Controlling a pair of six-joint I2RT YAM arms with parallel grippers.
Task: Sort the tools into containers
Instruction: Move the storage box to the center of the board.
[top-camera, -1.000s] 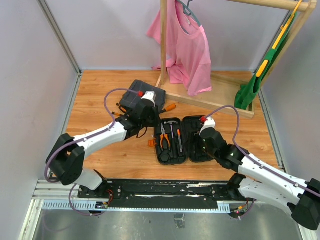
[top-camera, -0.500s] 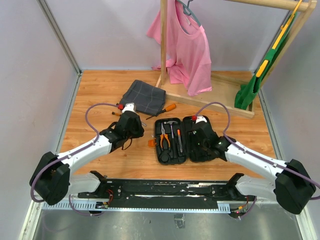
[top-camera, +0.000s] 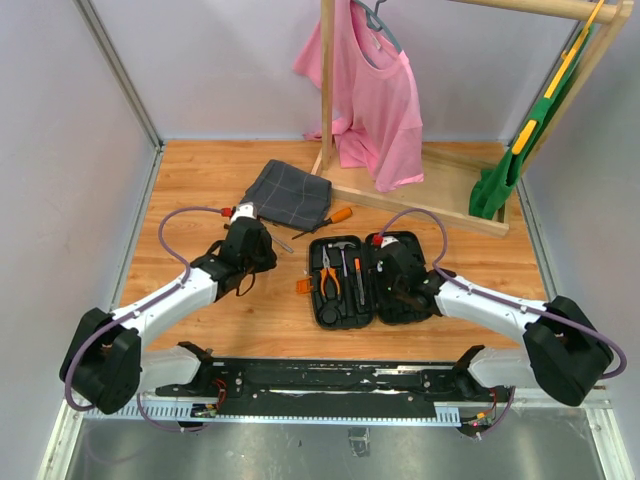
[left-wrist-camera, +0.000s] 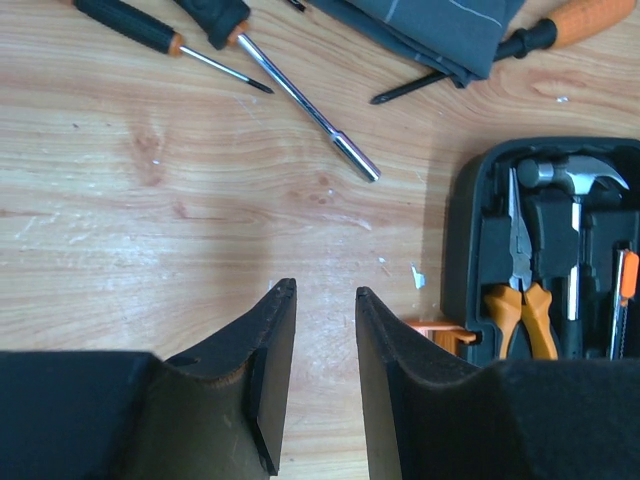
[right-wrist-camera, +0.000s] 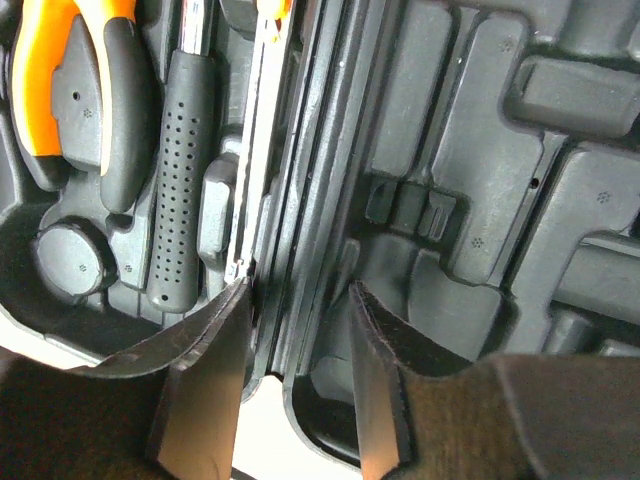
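While the right fingers (right-wrist-camera: 205, 370) sat low over the open case (top-camera: 335, 316), one on each side of the hinge ridge between its two halves, it could not be told whether they pressed on that ridge or only straddled it. The case lay near the middle of the desk (top-camera: 200, 180), close to the arms, its hinge running from the near side to the far side.

In the left half the pliers (left-wrist-camera: 520, 270), hammer (left-wrist-camera: 575, 180) and a utility knife lay parallel to the hinge. The pliers' nose and the hammer's head pointed away from the arms, their handles toward them. An orange clasp (left-wrist-camera: 440, 332) stuck out from the case's left edge.

The left fingers (left-wrist-camera: 275, 360) hung over bare wood just left of that clasp, partly apart, with nothing between them. Open desk stretched ahead of them as far as the loose tools. A nut driver (left-wrist-camera: 300, 95) and a black-handled screwdriver (left-wrist-camera: 130, 22) slanted with their tips toward the case. An orange-handled screwdriver (left-wrist-camera: 575, 18) slanted the other way, crossing a corner of the grey cloth (top-camera: 290, 192).
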